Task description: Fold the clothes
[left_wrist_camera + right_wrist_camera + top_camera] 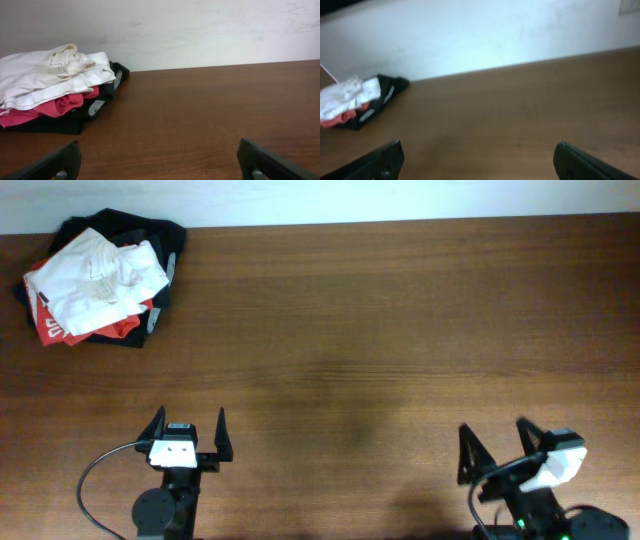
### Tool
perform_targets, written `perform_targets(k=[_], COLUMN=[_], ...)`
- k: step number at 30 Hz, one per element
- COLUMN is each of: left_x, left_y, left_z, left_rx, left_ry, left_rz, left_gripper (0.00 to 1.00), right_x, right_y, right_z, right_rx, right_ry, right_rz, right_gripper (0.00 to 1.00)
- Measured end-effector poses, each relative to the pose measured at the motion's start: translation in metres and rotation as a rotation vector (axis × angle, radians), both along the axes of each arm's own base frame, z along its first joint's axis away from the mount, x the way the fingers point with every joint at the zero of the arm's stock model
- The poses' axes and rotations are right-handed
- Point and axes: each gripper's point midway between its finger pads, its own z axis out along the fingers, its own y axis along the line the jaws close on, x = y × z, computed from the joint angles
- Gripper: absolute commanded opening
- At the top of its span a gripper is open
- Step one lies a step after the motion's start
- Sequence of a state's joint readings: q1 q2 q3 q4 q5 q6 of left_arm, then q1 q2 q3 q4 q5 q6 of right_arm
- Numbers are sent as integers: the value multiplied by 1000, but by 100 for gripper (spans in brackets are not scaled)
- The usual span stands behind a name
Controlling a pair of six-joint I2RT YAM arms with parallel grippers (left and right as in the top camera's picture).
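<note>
- Three garments lay piled at the 10 o'clock corner of the table (400, 320) in the overhead view, with the white T-shirt (100, 280) crumpled on top.
- Under it sat a red shirt (52, 330), its edge showing at the pile's 7 o'clock side.
- Lowest lay a black garment (135, 230), showing at the pile's 12 and 3 o'clock sides.
- Near the table's 7 o'clock edge stood the left gripper (190, 422), jaws spread wide and holding nothing, well apart from the pile.
- At 5 o'clock stood the right gripper (492, 430), jaws likewise spread wide and empty, farther from the pile.
- Seen from the left wrist, the T-shirt lay at 10 o'clock, in front of a pale wall (200, 30).
</note>
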State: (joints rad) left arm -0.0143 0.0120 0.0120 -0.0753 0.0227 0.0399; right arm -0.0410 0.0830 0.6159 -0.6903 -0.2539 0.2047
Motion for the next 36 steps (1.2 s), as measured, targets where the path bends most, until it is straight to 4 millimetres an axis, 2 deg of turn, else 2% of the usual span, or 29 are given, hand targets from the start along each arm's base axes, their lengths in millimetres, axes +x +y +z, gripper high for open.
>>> perform_targets(k=[3,8,14,18,22,28,36], left_x=[0,0,0,0,0,0,0], left_y=[0,0,0,0,0,0,0], left_z=[0,0,0,0,0,0,0], left_rx=[0,0,0,0,0,0,0], left_ry=[0,0,0,0,0,0,0], left_rz=[0,0,0,0,0,-1,-3], left_gripper=[99,99,99,99,99,99,99], right_x=[15,31,53,62,69,70,70], right_y=[7,4,-21,-29,-31,-39,-40], right_z=[-16,-41,-64,-74,-91,-115,-117], right_rx=[-55,-85,-47,-37,-34,-52,-111], right_ry=[-66,-86,-103,-140,-160,-86,-87], right_rz=[45,33,-116,-162,-172,-215,-215], right_gripper=[99,99,99,99,99,99,99])
